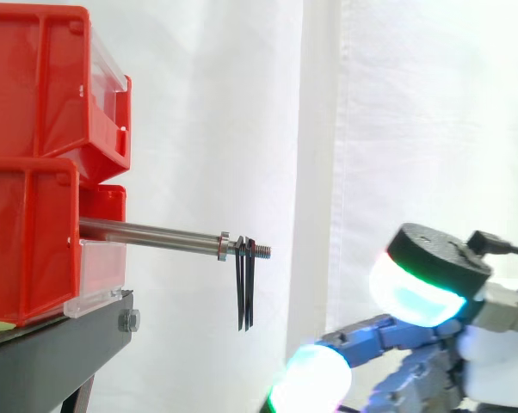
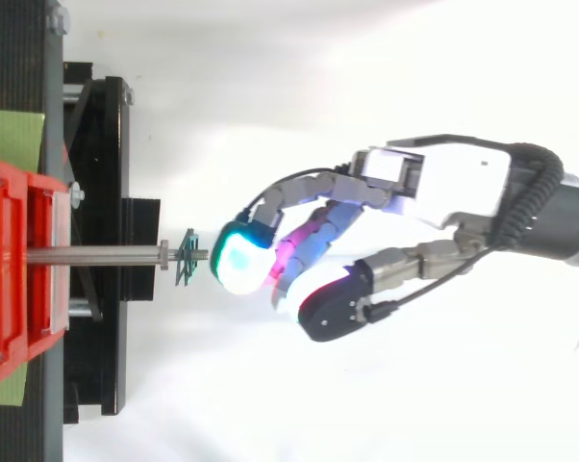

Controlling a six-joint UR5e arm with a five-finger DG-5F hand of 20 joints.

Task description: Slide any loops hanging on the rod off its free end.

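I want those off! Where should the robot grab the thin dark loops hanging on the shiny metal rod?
Probably the lower hanging part of the thin dark loops, pinched from the free-end side, where the hand is. They dangle straight below the shiny metal rod, near its threaded tip.

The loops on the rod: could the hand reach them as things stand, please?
Probably yes. The loops hang near the free end of the rod, with open space between them and the hand, which sits lower and beyond the tip, holding nothing.
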